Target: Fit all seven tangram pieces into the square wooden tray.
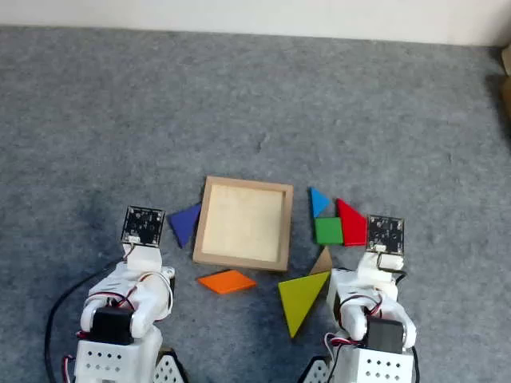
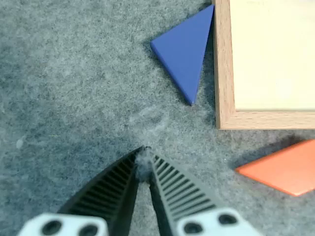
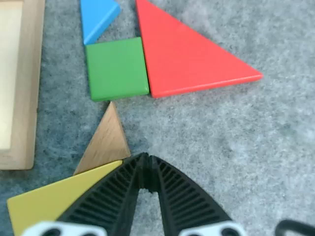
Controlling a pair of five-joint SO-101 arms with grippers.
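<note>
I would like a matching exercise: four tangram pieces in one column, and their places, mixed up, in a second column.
1. green square
2. orange parallelogram
3. dark blue triangle
4. yellow triangle

A. left of the tray in the high view
B. edge against the tan triangle
C. edge against the red triangle
D. directly below the tray in the high view

Pairs: 1-C, 2-D, 3-A, 4-B

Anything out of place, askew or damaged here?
Nothing stands out. The wooden tray sits empty, slightly turned. Around it, flat and unstacked, lie the dark blue triangle, orange parallelogram, yellow triangle, tan triangle, green square, light blue triangle and red triangle. No visible damage. The left gripper and right gripper are shut, empty.
</note>
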